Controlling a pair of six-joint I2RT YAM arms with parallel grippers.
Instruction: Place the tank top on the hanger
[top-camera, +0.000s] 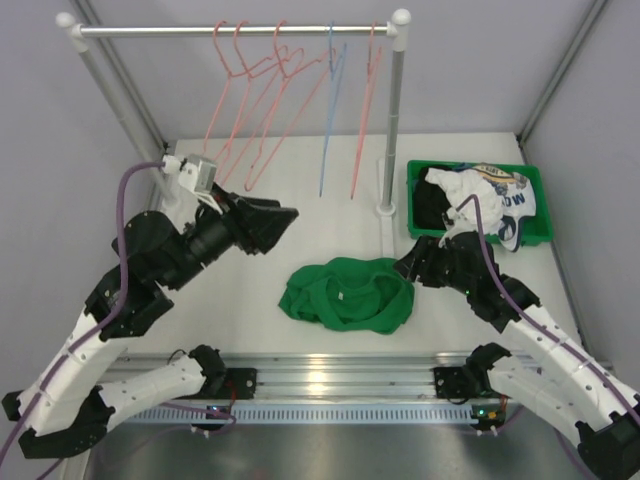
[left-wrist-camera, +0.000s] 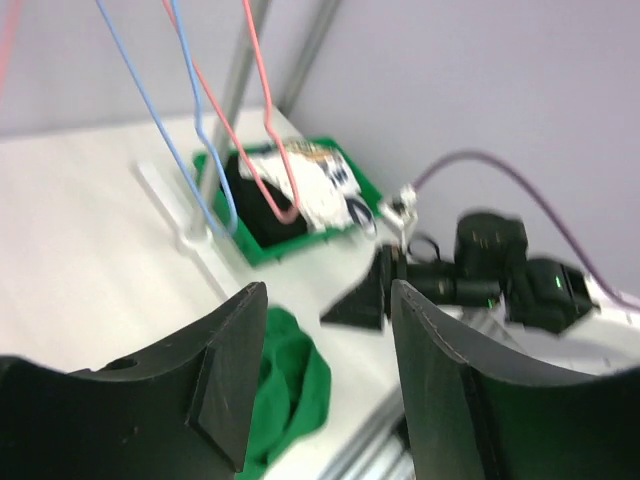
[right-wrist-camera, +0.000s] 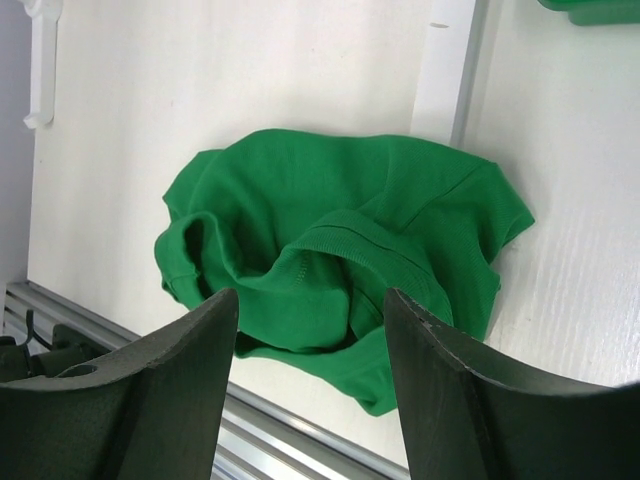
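**Bright green sleeveless fabric tank top (top-camera: 347, 293) lies just left of the right gripper (top-camera: 405, 265)**

It is heaped on the white table (top-camera: 300, 180) at the middle of the near edge, its longer side running along that edge. The right gripper's jaws stand partly open over its right end, empty; I'd call this the nearer arm. The left gripper (top-camera: 280, 222) is raised to the heap's upper left, also parted and holding nothing. Thin salmon-pink wire hangers (top-camera: 265, 110) hang from the white rail (top-camera: 200, 30) at the far edge, most of them close together.
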